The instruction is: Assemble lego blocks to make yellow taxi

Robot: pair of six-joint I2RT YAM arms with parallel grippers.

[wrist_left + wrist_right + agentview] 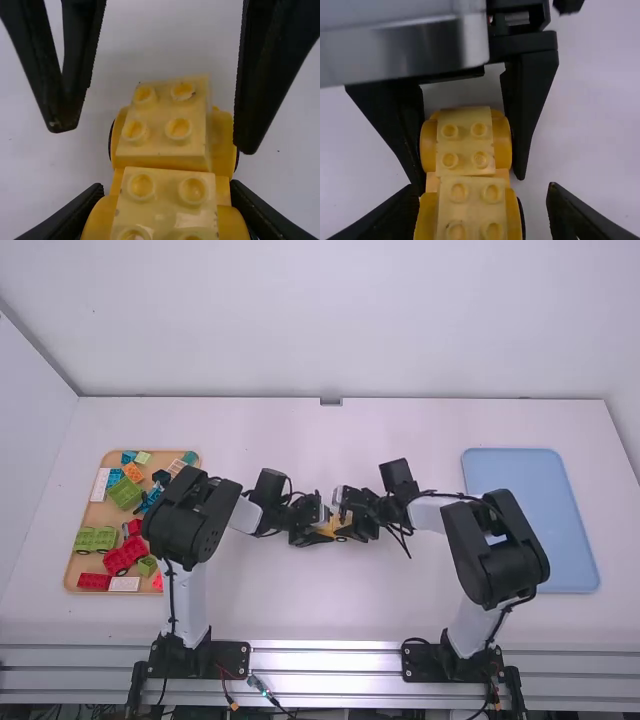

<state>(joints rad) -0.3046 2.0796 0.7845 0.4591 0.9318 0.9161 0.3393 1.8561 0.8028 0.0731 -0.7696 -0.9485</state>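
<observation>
In the high view my left gripper (pixel 314 524) and right gripper (pixel 352 524) face each other at the table's middle, with the yellow car (pixel 329 528) between them. My left gripper (pixel 166 192) is shut on one end of the yellow car (pixel 165 200) in the left wrist view; at its other end the right gripper's black fingers stand apart. Seen from the right wrist, my right gripper (pixel 482 192) is open around the near end of the car (pixel 472 202), with gaps beside it. Studded yellow blocks top both ends, and wheels show at the sides.
A wooden tray (pixel 72 565) of green, red, blue, white and orange blocks lies at the left, partly behind the left arm. A blue tray (pixel 535 480) stands at the right, beside the right arm. The two grippers are very close together.
</observation>
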